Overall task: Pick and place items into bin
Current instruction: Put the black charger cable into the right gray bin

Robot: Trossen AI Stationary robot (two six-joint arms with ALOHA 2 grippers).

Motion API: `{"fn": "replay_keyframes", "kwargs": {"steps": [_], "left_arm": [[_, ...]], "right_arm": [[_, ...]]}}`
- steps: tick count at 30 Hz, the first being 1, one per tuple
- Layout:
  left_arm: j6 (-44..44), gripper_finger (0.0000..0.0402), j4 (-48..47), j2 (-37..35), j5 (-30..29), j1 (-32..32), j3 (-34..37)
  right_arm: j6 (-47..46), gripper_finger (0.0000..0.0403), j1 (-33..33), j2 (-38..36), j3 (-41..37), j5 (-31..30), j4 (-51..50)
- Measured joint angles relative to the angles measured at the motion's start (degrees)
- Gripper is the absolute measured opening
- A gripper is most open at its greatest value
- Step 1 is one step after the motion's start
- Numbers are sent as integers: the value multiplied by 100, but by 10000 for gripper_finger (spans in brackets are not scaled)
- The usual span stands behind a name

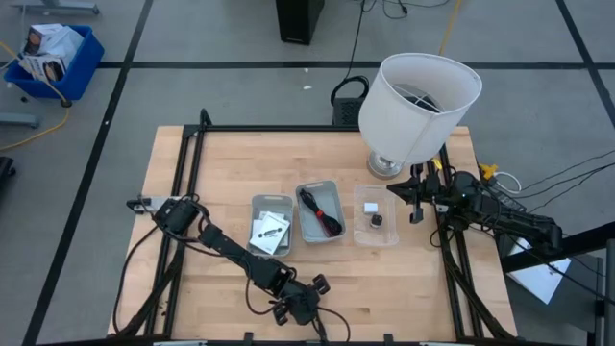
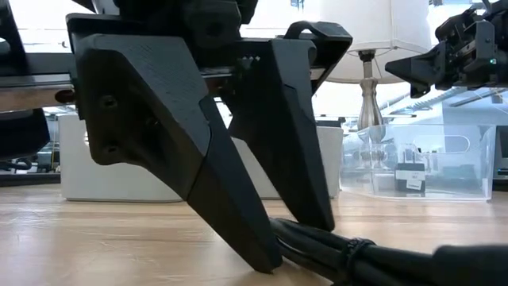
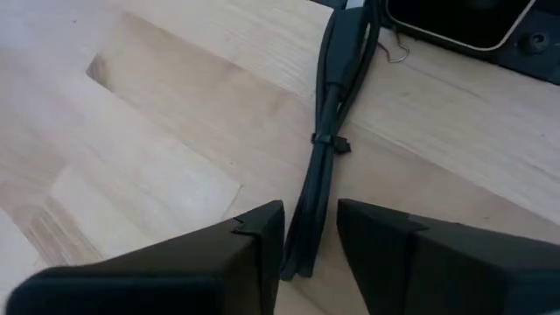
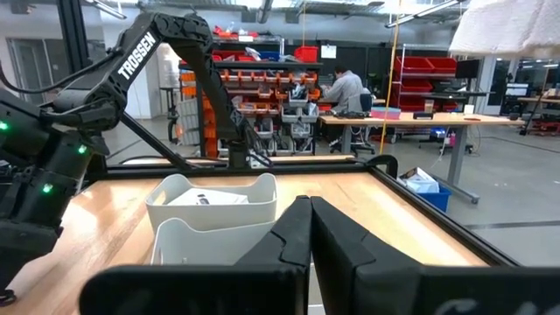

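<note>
Your left gripper [image 2: 262,238] sits low at the near desk [image 1: 404,279] edge, fingers apart, straddling a dark cable [image 3: 328,140]. The cable's long axis runs straight away between them, untouched as far as I can tell. Your right gripper [image 1: 419,204], fingers together, waits by the far-right clear bin [image 1: 376,228].

I see a worktop [image 1: 221,163] of pale, matt butcher-block wood with visible grain. My left claw [image 3: 311,254] has matt black plastic fingers [image 3: 236,254] with a fine rough texture. Between them lies a smooth, slightly glossy black cable [image 3: 328,131]. Two bins [image 1: 272,224] look like matt grey plastic; a third bin [image 2: 421,163] is clear, glossy plastic. The lampshade [image 1: 418,106] looks like white cloth on a shiny metal base [image 1: 382,165].
</note>
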State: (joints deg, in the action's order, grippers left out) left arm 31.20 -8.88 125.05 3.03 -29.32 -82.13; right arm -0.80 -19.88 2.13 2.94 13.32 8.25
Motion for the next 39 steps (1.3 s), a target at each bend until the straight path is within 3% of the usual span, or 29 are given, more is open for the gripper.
{"fn": "replay_keyframes", "kwargs": {"steps": [7, 11, 18, 24, 29, 39], "left_arm": [[-85, 17, -23, 13, 181, 4, 0], [-80, 26, -10, -2, 66, -9, 4], [-157, 13, -460, -543, -772, -30, -185], [76, 13, -1201, -1469, -1830, -82, -203], [573, 13, -2050, -2136, -2917, 299, -212], [1940, 13, -2695, -1976, -2826, 1599, -201]], "right_arm": [[0, 4, 0, 43, 0, 0, -8], [-1, 4, 0, 43, 0, 0, -7], [-2, 4, 0, 43, -1, 0, -43], [-4, 4, 0, 48, 0, 15, -43], [-25, 4, 0, 52, 0, 17, -38], [-49, 4, 2, 54, 0, 22, -39]]}}
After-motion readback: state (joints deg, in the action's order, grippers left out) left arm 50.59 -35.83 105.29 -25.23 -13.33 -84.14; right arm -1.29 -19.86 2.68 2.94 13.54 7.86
